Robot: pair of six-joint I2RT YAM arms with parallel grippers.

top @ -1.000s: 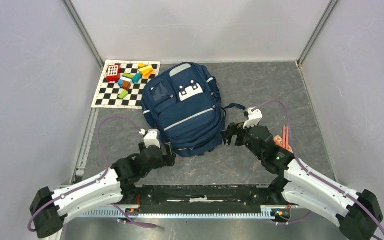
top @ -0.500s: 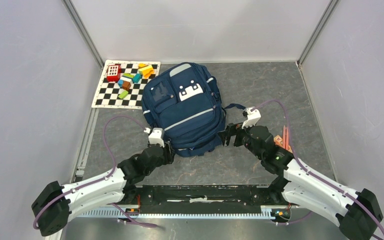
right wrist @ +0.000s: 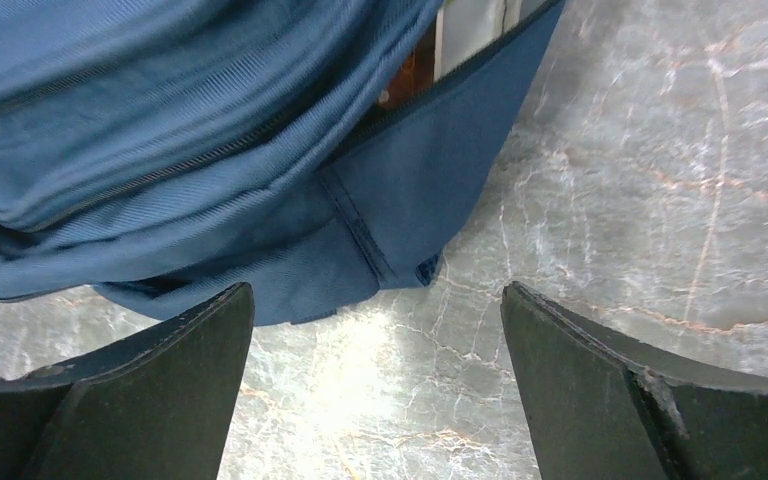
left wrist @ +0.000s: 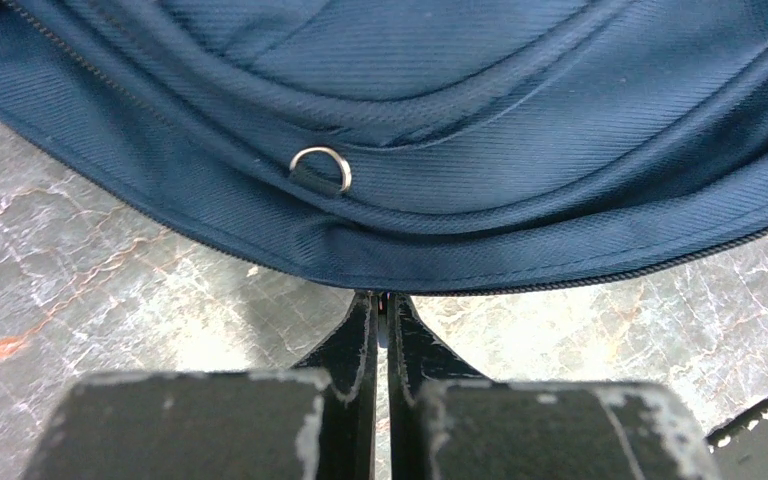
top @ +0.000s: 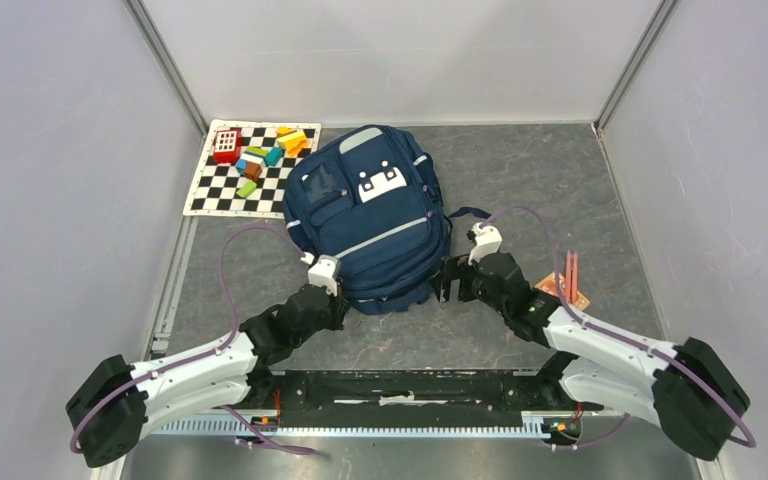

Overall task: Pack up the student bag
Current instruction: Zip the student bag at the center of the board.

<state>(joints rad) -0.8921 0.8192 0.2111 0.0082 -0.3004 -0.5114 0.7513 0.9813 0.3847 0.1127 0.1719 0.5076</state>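
Bag: the large navy blue fabric backpack [top: 365,215] lies front-up in the middle of the grey marbled table [top: 530,180], grey reflective stripes and white buckle patch facing the camera, bottom edge towards the arms.
Left gripper: the left gripper [left wrist: 388,300] is low at the bag's near-left bottom corner, and its black fingers [left wrist: 360,335] are pressed together with barely a sliver between them. The tips sit right at the zipped hem; whether they have pinched a zip pull or fabric, I cannot tell.
Metal ring: a small silver ring [left wrist: 322,166] sits on the seam just beyond those tips, untouched.
Right gripper: the right gripper [right wrist: 376,295] is over at the near-right bottom corner, jaws spread wide and holding nothing. The blue corner of the bag hangs between and just ahead of the two fingers [right wrist: 170,350].
Strap: a dark strap loop [top: 467,212] pokes out from the bag's right side onto the table.
Mat: a black-and-white chequered mat [top: 210,190] lies at far left, its right edge against the bag, carrying a scatter of coloured blocks [top: 265,155] and a red block [top: 226,145].
Right side: thin pinkish-orange sticks [top: 571,272] lie near the right arm, apart from the bag.
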